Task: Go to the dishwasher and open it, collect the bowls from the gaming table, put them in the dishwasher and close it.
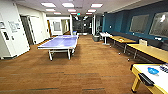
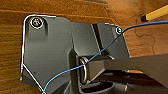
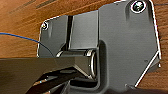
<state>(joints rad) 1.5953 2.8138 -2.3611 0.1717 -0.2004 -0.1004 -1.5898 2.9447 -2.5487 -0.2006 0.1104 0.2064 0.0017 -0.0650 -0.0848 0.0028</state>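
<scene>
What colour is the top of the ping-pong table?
The ping-pong table has a blue-purple top with white edges and white legs. It shows best in the head view.

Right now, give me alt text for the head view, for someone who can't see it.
A wide room with brown carpet: a blue ping-pong table on white legs stands centre-left, and the corner of a white-topped, yellow-framed gaming table shows at lower right with a bright blue bowl on it. Yellow-topped tables line the dark teal right wall.
</scene>
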